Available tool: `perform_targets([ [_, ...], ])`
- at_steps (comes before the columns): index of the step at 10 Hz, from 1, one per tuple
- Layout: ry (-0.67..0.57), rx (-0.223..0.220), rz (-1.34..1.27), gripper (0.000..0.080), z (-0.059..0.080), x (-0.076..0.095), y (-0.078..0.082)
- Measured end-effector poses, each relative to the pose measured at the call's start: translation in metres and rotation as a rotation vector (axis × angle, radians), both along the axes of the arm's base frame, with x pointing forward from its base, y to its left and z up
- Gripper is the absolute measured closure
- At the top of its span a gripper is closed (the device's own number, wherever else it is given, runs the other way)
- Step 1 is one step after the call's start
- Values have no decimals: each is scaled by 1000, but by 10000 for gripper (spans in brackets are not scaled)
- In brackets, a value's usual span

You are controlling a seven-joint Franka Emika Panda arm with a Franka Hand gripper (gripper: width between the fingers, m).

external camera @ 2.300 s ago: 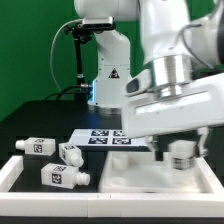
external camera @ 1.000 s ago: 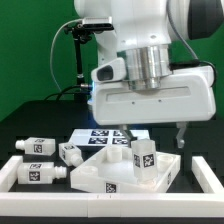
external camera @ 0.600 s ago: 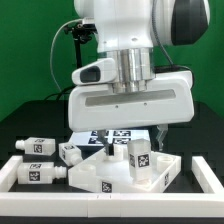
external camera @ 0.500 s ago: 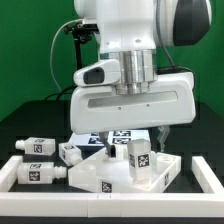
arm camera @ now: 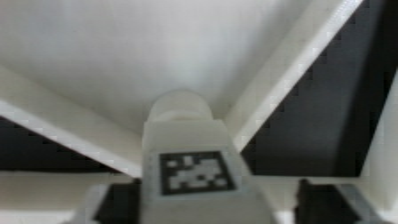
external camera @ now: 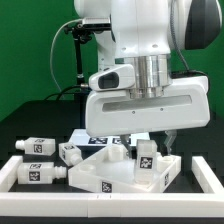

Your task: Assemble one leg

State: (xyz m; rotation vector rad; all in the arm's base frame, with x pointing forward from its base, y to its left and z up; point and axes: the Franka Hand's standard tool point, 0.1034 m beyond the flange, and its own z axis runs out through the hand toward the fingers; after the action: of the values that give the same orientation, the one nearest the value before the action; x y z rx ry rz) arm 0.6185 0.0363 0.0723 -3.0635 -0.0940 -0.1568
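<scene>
Green backdrop, black surface [external camera: 30,118]. Exterior view: arm is crowding the frame; a white leg [external camera: 146,158] is standing upright on the white tabletop panel [external camera: 100,175]. Spare legs [external camera: 38,146] are lying at the exterior view's left. End effector [external camera: 150,140] mostly hidden.

Wrist view: leg [arm camera: 185,140] is sitting between two dark fingers [arm camera: 111,198]; contact unclear, so grip cannot be told. Judging: seating or screwing the leg; next needs straight alignment.

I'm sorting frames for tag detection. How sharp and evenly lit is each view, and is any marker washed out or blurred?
Exterior view: even lighting and fairly sharp; the tag on the upright leg reads clearly, though the white tabletop is bright with little contrast. Wrist view: soft all over; the tag on the leg is blurred but legible, and the pincer fingers are dark smudges.
</scene>
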Motion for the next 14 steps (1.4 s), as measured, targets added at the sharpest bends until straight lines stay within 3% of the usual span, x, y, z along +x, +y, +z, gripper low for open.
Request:
perform_targets([
  [1,7,9,-89,517,0,0,0],
  [3,18,23,-225,514,-1,0,2],
  [7,56,85,-766,514,-3,4,45],
  [8,64,105,-896,514,-4,4,55],
  [11,109,229,-1316,512,-3,7,62],
  [12,113,233,-1352,512,-3,8,62],
  [13,114,233,-1373,499,-3,7,62],
  [14,103,222,-1286,365,-3,8,61],
])
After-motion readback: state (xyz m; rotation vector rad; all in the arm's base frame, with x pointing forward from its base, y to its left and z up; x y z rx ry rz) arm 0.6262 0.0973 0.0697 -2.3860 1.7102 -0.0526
